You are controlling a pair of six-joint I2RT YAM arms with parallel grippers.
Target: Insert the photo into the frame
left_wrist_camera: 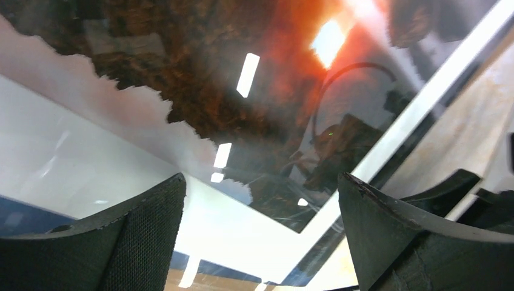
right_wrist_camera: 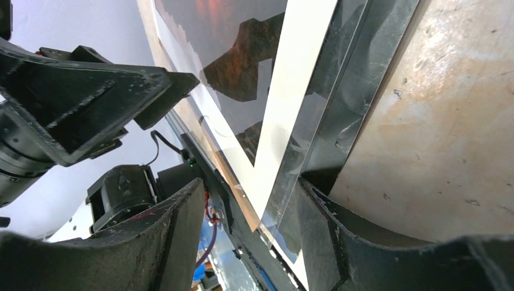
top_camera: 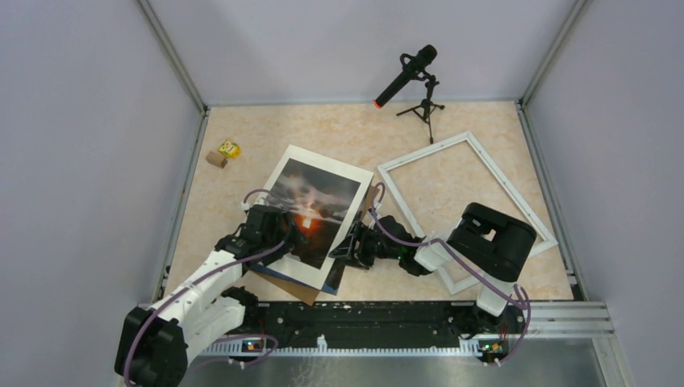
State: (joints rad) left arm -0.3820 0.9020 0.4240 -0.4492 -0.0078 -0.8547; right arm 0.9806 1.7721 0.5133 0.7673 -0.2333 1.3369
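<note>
- Orange sun, dark clouds: your photo (top_camera: pixel 310 211) lies inside a white mat (top_camera: pixel 323 163), on top of a pile near the table's (top_camera: pixel 339 129) middle.
- Your left gripper (left_wrist_camera: pixel 260 182) hangs wide open just over the photo, holding nothing.
- Your right gripper (right_wrist_camera: pixel 248 185) sits half open around the pile's right edge; you cannot tell if it pinches.
- Thin white frame (top_camera: pixel 512 188) lies flat to the right, well apart from the photo.

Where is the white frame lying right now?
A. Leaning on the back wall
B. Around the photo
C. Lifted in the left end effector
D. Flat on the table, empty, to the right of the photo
D: in the top view the frame lies flat with bare table showing through it, and the photo lies outside it, to its left.
</note>
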